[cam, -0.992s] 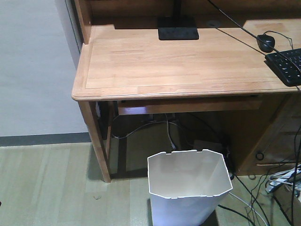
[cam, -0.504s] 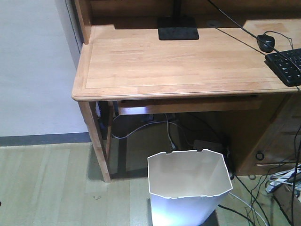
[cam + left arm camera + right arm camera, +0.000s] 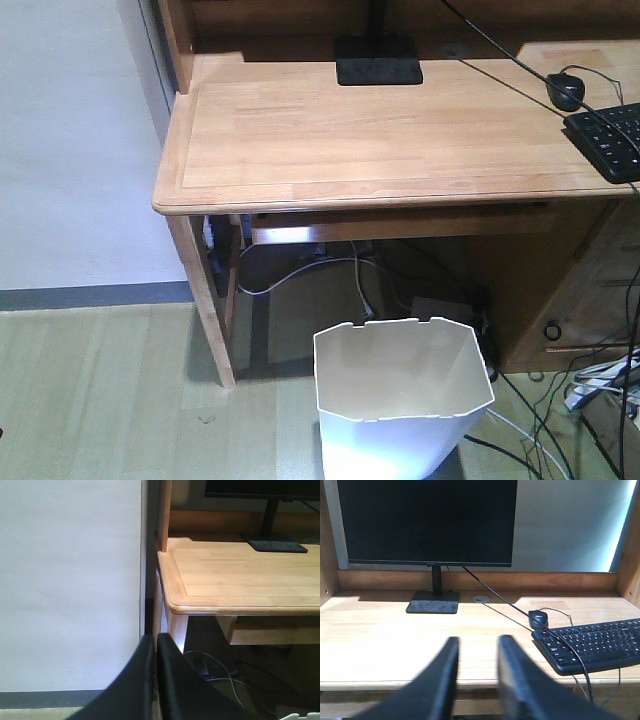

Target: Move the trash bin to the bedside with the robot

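Room, front view: we see a pale plank floor (image 3: 100, 400), a grey-white wall (image 3: 70, 150) and a light wooden desk (image 3: 380, 130).
Task object, front view: the trash bin (image 3: 400, 400) stands upright on the floor, just before the desk's open underside.
Desk top, front view: monitor foot (image 3: 378, 70), mouse (image 3: 565, 90), keyboard (image 3: 610, 140).
Under desk, front view: cables (image 3: 300, 268) hang loose.
Left wrist view: the left gripper (image 3: 154, 637) has its fingers pressed together, holding nothing, before the desk's corner.
Lower right corner, left wrist view: we take the white sliver to be the bin's rim, though too little shows.
Right wrist view: the right gripper (image 3: 480, 640) has its fingers parted by a moderate gap, holding nothing, facing the monitor (image 3: 427, 522).
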### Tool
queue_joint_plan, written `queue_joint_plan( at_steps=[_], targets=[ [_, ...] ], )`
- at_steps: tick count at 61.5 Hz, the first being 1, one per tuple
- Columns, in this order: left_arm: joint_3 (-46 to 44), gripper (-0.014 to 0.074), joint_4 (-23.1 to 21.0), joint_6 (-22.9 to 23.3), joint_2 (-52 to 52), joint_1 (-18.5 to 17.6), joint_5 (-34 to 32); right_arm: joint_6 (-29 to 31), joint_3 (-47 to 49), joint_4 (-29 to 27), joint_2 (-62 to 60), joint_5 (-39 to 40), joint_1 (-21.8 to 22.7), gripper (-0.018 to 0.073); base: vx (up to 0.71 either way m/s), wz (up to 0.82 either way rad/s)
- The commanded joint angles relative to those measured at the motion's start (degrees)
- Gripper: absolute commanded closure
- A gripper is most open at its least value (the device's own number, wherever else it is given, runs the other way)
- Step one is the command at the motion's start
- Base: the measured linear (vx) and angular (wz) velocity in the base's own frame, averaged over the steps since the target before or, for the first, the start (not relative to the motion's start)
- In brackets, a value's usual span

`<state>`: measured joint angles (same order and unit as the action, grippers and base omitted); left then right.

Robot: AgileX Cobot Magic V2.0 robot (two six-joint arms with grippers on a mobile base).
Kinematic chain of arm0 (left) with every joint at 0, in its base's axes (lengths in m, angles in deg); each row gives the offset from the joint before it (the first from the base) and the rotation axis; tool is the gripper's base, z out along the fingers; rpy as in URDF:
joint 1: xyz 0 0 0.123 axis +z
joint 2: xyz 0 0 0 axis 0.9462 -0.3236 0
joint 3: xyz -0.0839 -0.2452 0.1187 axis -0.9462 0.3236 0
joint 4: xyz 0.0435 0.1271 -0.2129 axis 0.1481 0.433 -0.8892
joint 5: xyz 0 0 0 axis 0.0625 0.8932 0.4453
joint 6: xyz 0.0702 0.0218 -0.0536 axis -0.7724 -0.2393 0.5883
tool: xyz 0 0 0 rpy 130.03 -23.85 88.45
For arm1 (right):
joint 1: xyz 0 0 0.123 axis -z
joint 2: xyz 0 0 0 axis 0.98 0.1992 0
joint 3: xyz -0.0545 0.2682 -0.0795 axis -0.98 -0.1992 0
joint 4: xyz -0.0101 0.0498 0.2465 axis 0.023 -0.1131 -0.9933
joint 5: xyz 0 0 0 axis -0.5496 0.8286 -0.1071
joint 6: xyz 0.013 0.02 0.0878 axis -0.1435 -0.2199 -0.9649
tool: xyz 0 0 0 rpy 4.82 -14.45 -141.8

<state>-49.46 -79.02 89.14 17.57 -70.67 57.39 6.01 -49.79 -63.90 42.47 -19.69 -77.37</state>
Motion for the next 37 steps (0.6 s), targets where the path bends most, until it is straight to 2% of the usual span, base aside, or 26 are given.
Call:
queue_joint_plan(
  at_steps=[1, 8, 15, 26, 37],
  targets=[
    [0.7, 0.0602, -0.2, 0.3, 0.8, 0.0, -4.0, 0.0, 2.1, 0.3, 0.8, 4.1, -0.1, 0.0192, 0.0, 0.0],
    [0.7, 0.0602, -0.2, 0.3, 0.8, 0.0, -4.0, 0.3, 2.1, 0.3, 0.8, 4.1, -0.1, 0.0094, 0.0, 0.0],
    [0.7, 0.0602, -0.2, 0.3, 0.8, 0.0, -4.0, 1.2, 2.1, 0.3, 0.8, 4.2, -0.1, 0.0046, 0.0, 0.0],
    [0.7, 0.0602, -0.2, 0.3, 0.8, 0.0, -4.0, 1.2, 2.1, 0.3, 0.8, 4.3, -0.1, 0.0049, 0.0, 0.0],
    [0.7, 0.0602, -0.2, 0.3, 0.8, 0.0, -4.0, -1.3, 2.1, -0.2, 1.1, 4.1, -0.1, 0.0049, 0.0, 0.0]
  ],
)
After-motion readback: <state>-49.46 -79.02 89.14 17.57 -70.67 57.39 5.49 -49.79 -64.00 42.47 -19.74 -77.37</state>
